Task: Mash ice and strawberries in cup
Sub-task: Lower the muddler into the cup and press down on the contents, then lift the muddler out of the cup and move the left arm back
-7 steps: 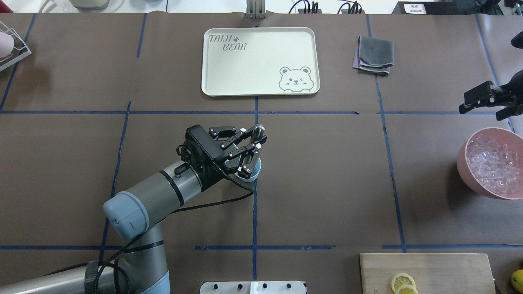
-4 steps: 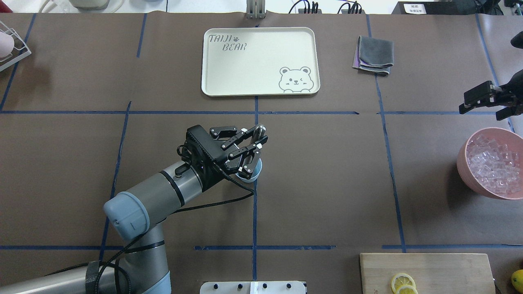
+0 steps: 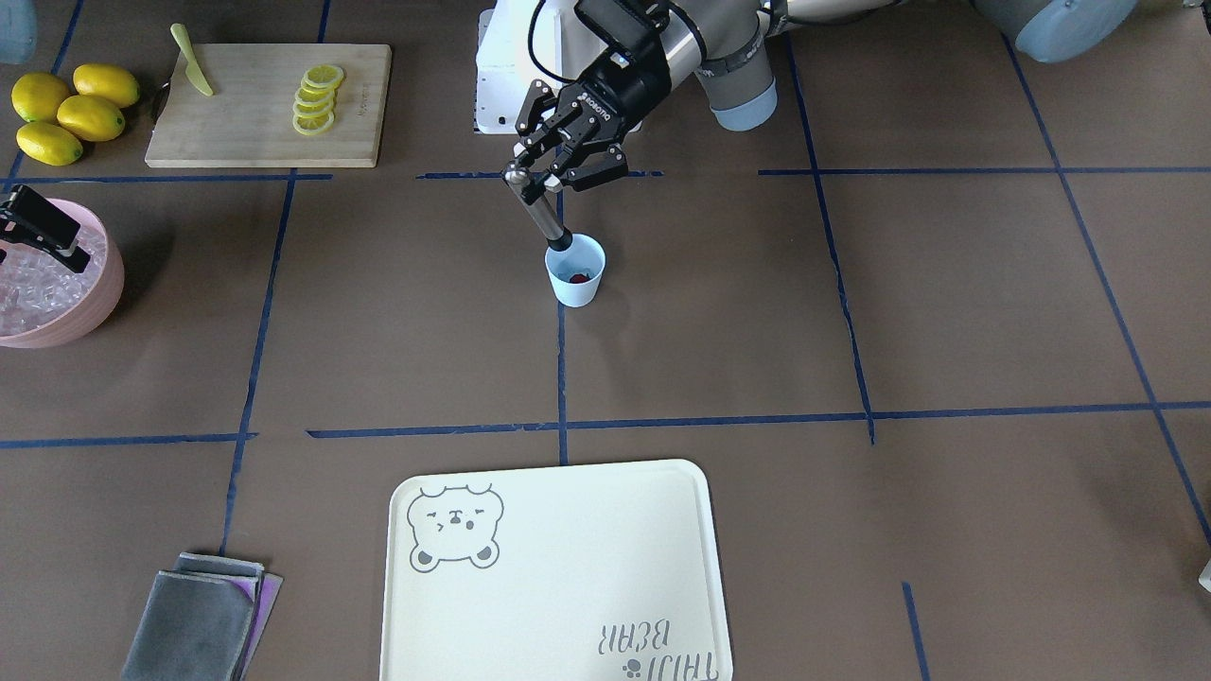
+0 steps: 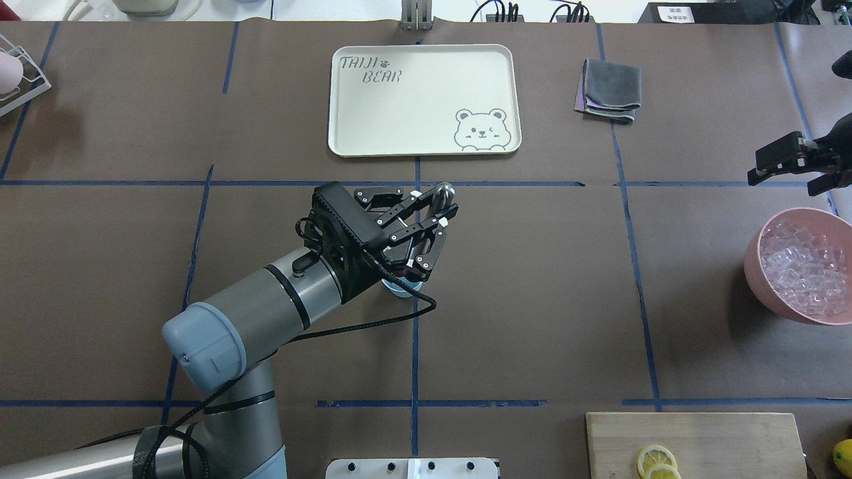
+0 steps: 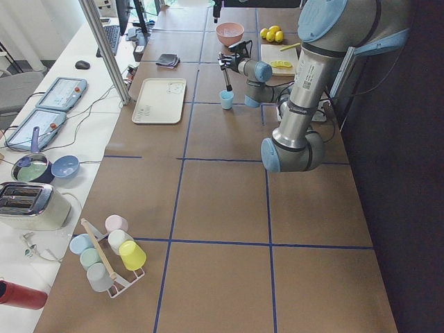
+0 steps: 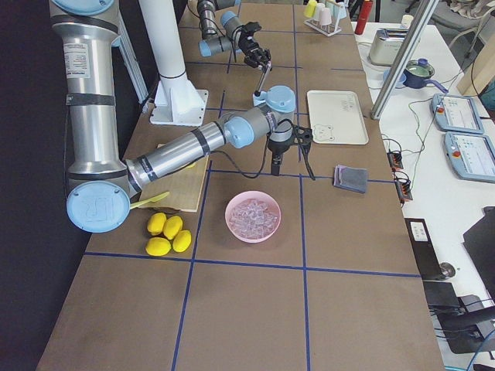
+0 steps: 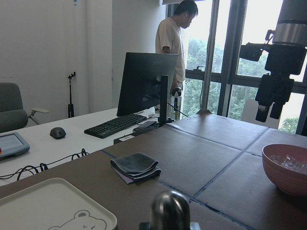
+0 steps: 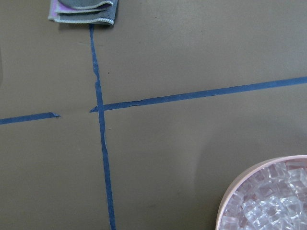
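Left hand (image 3: 535, 182) clamped on upper shaft of metal masher (image 3: 547, 219). Shaft tilted, black tip at mouth of cup (image 3: 577, 293), by rim on robot's side. Cup upright on surface (image 3: 757, 331), red strawberry (image 3: 574, 277) inside. We cannot make out ice in cup. Ice (image 3: 28, 293) heaped in pink bowl (image 3: 99, 303), well apart. Right hand (image 7: 269, 111) raised near bowl, fingers wide open.

We judge masher being lifted out. Next: move masher away from cup. Cup unsteadied, could tip.
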